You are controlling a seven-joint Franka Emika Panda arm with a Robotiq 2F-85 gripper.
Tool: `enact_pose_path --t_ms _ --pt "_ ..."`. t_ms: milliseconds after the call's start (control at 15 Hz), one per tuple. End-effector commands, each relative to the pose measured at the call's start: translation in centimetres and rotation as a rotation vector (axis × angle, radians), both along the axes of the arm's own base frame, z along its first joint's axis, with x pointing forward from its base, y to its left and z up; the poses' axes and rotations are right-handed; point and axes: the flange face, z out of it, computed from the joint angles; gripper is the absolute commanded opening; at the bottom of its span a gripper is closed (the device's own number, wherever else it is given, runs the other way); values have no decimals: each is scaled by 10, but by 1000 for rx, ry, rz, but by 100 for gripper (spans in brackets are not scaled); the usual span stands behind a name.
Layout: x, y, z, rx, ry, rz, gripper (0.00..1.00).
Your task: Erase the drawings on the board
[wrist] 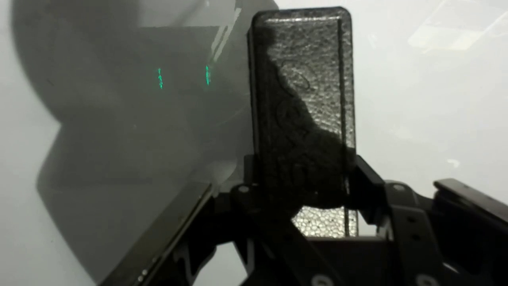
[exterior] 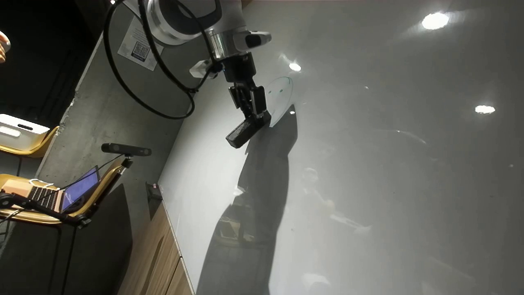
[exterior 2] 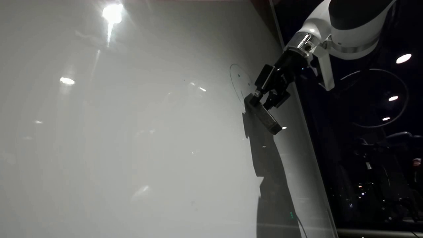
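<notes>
So, you've got the jaws clenched on the eraser (exterior: 247, 132), its upper end just beside the face drawing (exterior: 281, 91).
Left to right in an exterior view: laptop (exterior: 50, 196) on a chair (exterior: 107, 179), camera (exterior: 126, 149) to its upper right, paper sign (exterior: 138, 47) higher on the grey wall (exterior: 94, 127). Then your gripper (exterior: 254, 114); in the wrist view you see a finger (wrist: 369, 194) against each long side of the eraser. Shadow (exterior: 266, 184) runs down the board (exterior: 389, 184) below it. Next, the drawing itself: thin oval, two eye dots, on the board. Can't tell you if eraser and board touch. Far right, bright light reflections (exterior: 435, 20).
</notes>
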Motion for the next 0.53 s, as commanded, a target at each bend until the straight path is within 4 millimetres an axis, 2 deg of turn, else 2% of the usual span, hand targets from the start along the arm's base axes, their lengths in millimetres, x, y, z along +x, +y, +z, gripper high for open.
enact_pose_path --t_ms 0,467 --pt "12 -2 12 19 -56 -34 32" --pt "16 -3 13 31 -96 -53 32"
